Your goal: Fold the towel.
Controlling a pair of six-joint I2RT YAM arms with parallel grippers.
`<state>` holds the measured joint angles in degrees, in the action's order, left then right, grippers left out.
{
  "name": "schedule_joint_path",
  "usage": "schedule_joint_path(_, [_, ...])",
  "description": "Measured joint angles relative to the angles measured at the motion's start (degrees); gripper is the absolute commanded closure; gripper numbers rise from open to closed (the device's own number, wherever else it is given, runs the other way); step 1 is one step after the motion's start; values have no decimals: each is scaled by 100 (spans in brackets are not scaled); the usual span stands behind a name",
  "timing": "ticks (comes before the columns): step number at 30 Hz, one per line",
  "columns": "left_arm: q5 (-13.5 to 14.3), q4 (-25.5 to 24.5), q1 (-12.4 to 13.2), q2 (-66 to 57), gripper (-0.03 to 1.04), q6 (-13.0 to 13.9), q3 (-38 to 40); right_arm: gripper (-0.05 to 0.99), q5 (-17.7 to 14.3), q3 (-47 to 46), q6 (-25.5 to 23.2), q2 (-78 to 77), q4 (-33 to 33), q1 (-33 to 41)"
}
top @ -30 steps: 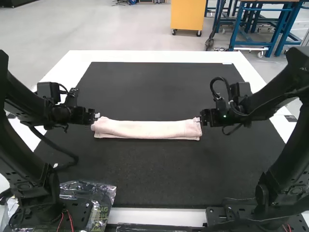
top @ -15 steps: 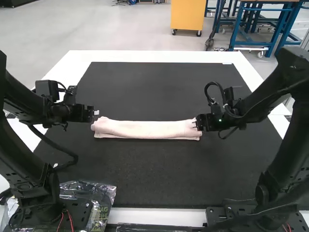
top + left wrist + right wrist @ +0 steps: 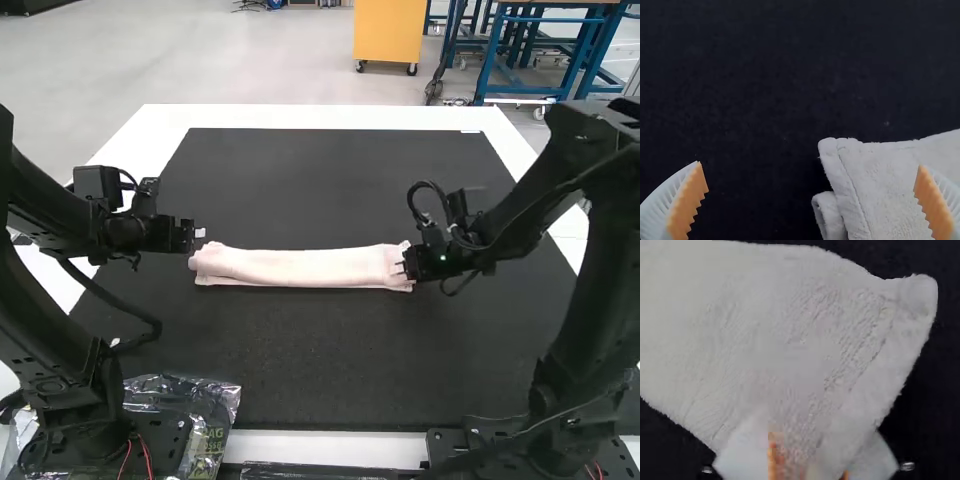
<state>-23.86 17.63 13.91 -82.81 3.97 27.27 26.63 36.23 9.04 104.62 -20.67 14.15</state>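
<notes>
Now our right gripper point(image 3: 403, 266) works at the towel's end

Over the last second, the right arm point(image 3: 548, 185) has shifted inward and a little toward the near side of the table, bringing its gripper over the right end of the towel point(image 3: 300, 268). The middle of the cloth has stayed put: a long, narrow folded strip, lying crosswise on the dark mat point(image 3: 320, 355).

In the right wrist view we see the cloth wrinkled and narrowing toward that gripper, but we cannot tell whether it is clamped on it. The left gripper point(image 3: 200, 234) has its fingers point(image 3: 685, 205) wide apart, with a layered corner of the towel on the mat below it, ungripped.

For the task, we judge that the lengthwise folding is done and that we are setting up to bring the right end over toward the left. Our worry would be catching only the upper layer, so we would want every layer held before any lift.

As for writing, a crumpled clear bag point(image 3: 205, 400) near the left arm's base carries some print, which we leave unread.
</notes>
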Motion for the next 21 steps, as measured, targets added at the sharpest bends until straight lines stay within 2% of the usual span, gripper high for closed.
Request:
schedule_joint_path(6, [-20, 4, 2, 0, 4, 0, 0, 96, 243, 63, 129, 44, 243, -203])
schedule_joint_path(8, [-22, 15, 0, 0, 4, 0, 0, 96, 365, 61, 205, -61, 498, -518])
schedule_joint_path(14, [-22, 83, 0, 0, 4, 0, 0, 96, 275, 122, 428, -702, 1187, -1655])
schedule_joint_path(21, [-20, 179, -7, 0, 4, 0, 0, 96, 273, 426, 555, -1200, 1655, -1523])
